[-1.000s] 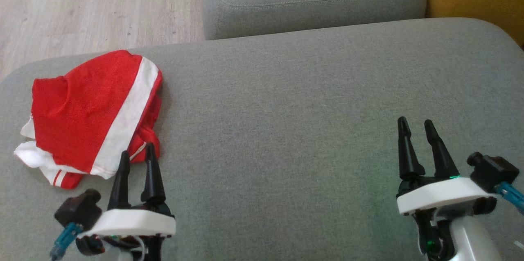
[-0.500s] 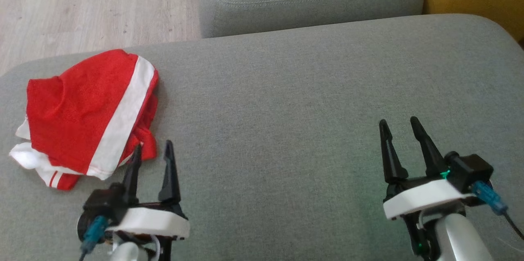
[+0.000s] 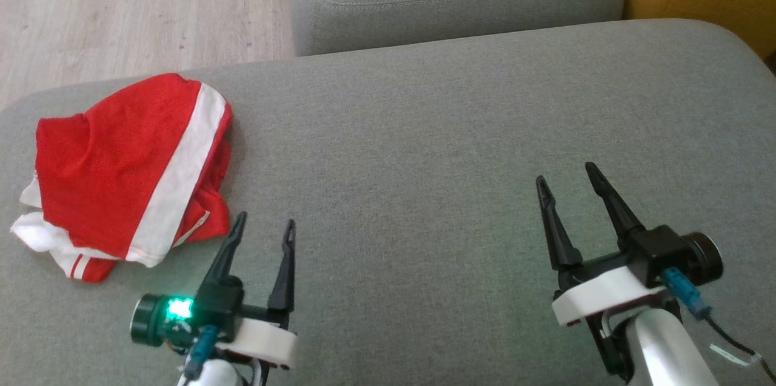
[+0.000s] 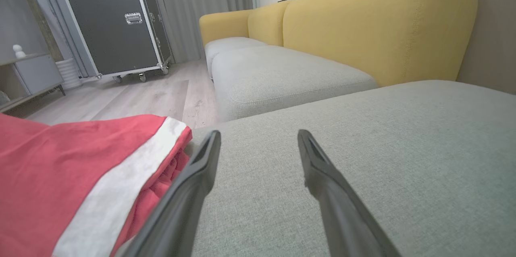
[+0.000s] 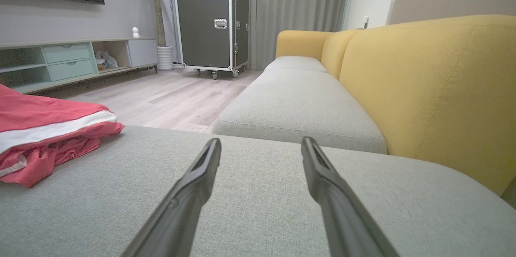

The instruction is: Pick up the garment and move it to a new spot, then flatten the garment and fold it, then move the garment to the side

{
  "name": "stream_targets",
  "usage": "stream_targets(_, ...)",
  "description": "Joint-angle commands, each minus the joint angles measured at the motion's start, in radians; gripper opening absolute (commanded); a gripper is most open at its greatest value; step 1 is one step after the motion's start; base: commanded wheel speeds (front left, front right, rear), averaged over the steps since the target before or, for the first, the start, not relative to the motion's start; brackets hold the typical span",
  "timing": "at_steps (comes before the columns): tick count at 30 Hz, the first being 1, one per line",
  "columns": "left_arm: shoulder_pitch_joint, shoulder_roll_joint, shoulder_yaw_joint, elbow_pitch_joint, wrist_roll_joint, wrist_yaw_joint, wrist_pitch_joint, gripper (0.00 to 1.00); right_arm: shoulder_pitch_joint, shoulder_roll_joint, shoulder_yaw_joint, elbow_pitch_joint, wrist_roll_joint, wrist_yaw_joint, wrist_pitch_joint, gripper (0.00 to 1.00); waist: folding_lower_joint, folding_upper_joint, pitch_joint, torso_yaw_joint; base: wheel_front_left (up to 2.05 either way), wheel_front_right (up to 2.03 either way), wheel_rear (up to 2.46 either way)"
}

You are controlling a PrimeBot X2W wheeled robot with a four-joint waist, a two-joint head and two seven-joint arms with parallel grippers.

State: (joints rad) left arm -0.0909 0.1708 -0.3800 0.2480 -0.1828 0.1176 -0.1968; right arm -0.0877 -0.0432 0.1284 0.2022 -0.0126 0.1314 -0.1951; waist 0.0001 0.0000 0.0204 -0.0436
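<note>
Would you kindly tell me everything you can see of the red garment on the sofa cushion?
The garment is red, mesh-like fabric with a broad white band and thin white stripes at its near hem. It lies loosely folded and rumpled, layers bunched underneath, at the left end of the grey cushion. The open left gripper stands beside its near right corner; contact cannot be told.

Matt mesh-cloth garment [image 3: 124,171] on a coarse woven cushion [image 3: 424,149] (wood-grain floor [image 3: 139,10] beyond).

Garment [image 3: 121,168] lies on the cushion [image 3: 424,149], far left, floor [image 3: 121,10] behind.
</note>
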Motion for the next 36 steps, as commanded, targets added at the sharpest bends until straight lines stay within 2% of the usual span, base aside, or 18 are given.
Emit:
stream_targets(1,-0.060,0.019,0.017,-0.029,0.027,0.010,-0.012,1.00,-0.051,-0.006,0.027,-0.035,-0.029,-0.001,-0.013,1.00,-0.0001,0.0000,0.000,0.000,0.00,0.00,0.00)
stream_targets(6,-0.073,0.032,-0.024,-0.020,0.075,0.047,-0.027,1.00,-0.054,-0.006,0.043,-0.042,-0.078,-0.001,-0.028,1.00,-0.0001,0.0000,-0.002,0.000,0.00,0.00,0.00)
stream_targets(9,-0.062,0.005,0.003,-0.047,0.024,0.052,-0.035,1.00,-0.050,-0.006,0.042,-0.054,-0.055,-0.001,-0.037,1.00,-0.0001,0.0000,-0.002,0.001,0.00,0.00,0.00)
stream_targets(12,-0.040,-0.029,0.059,-0.080,-0.032,0.032,-0.044,1.00,-0.042,-0.007,0.024,-0.058,0.001,-0.001,-0.046,1.00,-0.0001,0.0000,-0.003,0.000,0.00,0.00,0.00)
stream_targets(15,-0.012,-0.062,0.137,-0.098,-0.074,-0.006,-0.053,1.00,-0.028,-0.007,-0.008,-0.050,0.081,-0.001,-0.055,1.00,-0.0001,0.0000,-0.005,-0.002,0.00,0.00,0.00)
stream_targets(21,0.034,-0.097,0.226,-0.072,-0.054,-0.088,-0.065,1.00,-0.003,-0.007,-0.043,0.032,0.167,-0.001,-0.067,1.00,-0.0001,0.0000,-0.009,-0.007,0.00,0.00,0.00)
stream_targets(24,0.040,-0.109,0.246,-0.044,-0.051,-0.116,-0.065,1.00,-0.002,-0.007,-0.044,0.058,0.203,-0.001,-0.067,1.00,-0.0001,0.0000,-0.010,-0.008,0.00,0.00,0.00)
stream_targets(31,0.028,-0.119,0.279,-0.007,-0.030,-0.151,-0.065,1.00,-0.017,-0.007,-0.032,0.064,0.217,-0.001,-0.067,1.00,-0.0001,0.0000,-0.011,-0.008,0.00,0.00,0.00)
stream_targets(36,0.027,-0.120,0.276,-0.011,-0.041,-0.148,-0.065,1.00,-0.017,-0.007,-0.028,0.065,0.215,-0.001,-0.067,1.00,-0.0001,0.0000,-0.015,0.000,0.00,0.00,0.00)
